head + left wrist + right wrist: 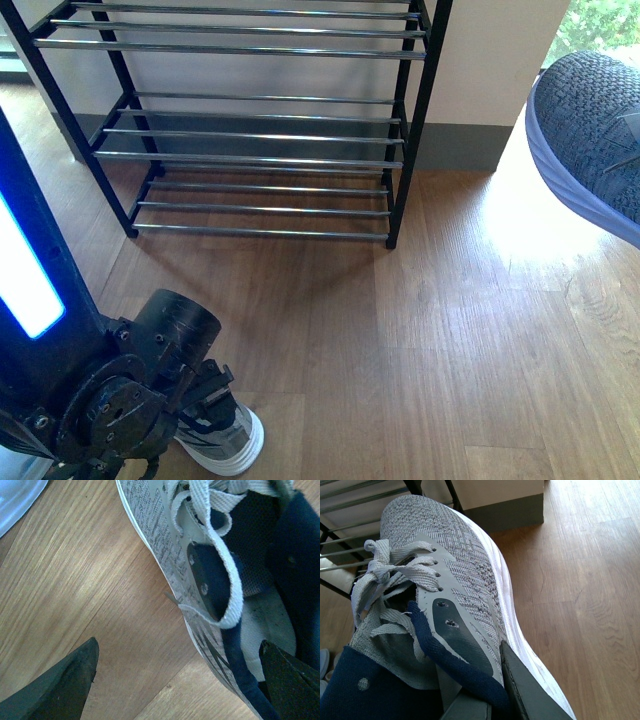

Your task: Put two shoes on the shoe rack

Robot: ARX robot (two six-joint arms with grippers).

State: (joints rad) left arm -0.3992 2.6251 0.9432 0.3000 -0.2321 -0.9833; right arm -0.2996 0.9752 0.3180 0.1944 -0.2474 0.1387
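Note:
The shoe rack (260,132) stands against the wall, its chrome rods bare in the front view. One grey knit sneaker (590,130) hangs in the air at the right edge, toe toward the rack. My right gripper (490,690) is shut on this sneaker (455,580), pinching its side wall and navy collar. The other grey sneaker (225,440) lies on the floor under my left arm. My left gripper (175,685) is open around that sneaker's (165,545) side wall; one finger (290,680) is over the shoe's opening, the other (60,690) over the floor.
Wooden floor (450,330) stretches between the rack and the robot. A white wall with a grey skirting (460,145) runs to the right of the rack. A pale blue slide (17,495) lies on the floor near the grounded sneaker.

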